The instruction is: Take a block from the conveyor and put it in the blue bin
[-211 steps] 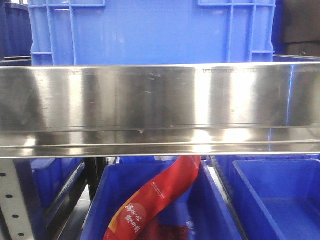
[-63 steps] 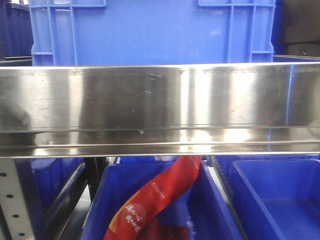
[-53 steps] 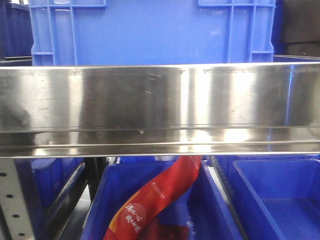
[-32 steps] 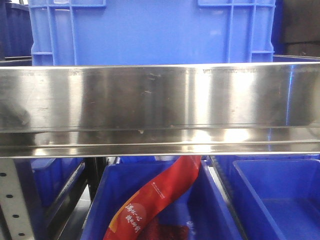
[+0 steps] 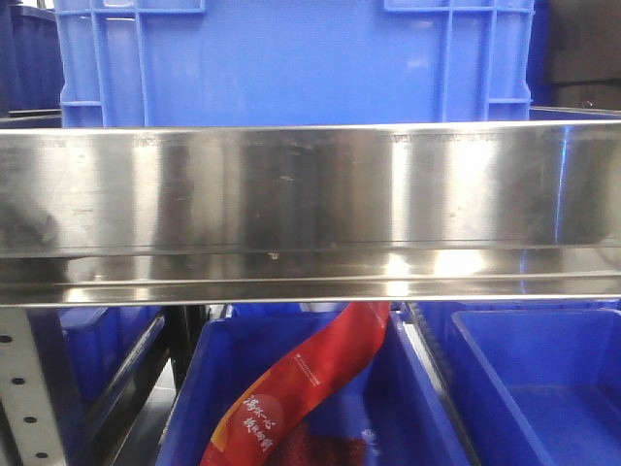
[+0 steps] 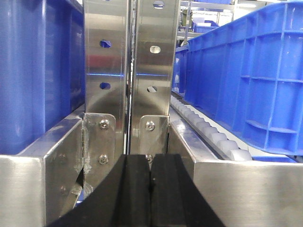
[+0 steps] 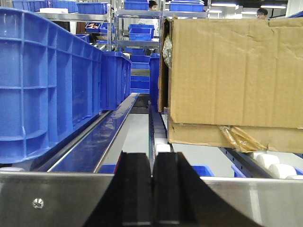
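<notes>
You won't find the block in any view.

Your left hand [image 6: 150, 189] has its two black fingers [image 6: 133, 194] pressed flat together with nothing between them. It sits low in front of a steel post [image 6: 130, 61], with a blue crate [image 6: 246, 80] on rollers [image 6: 208, 135] to one side.

Your right hand [image 7: 152, 194] is likewise closed tight and empty, facing down an aisle with blue bins [image 7: 47, 80] on one side and a cardboard box [image 7: 232, 75] on the other.

In the front view, a steel rail [image 5: 310, 204] crosses the frame. A blue crate stands behind it, and a lower bin [image 5: 408, 388] holds a red packet [image 5: 301, 388]. Another bin [image 5: 543, 388] sits beside that one.
</notes>
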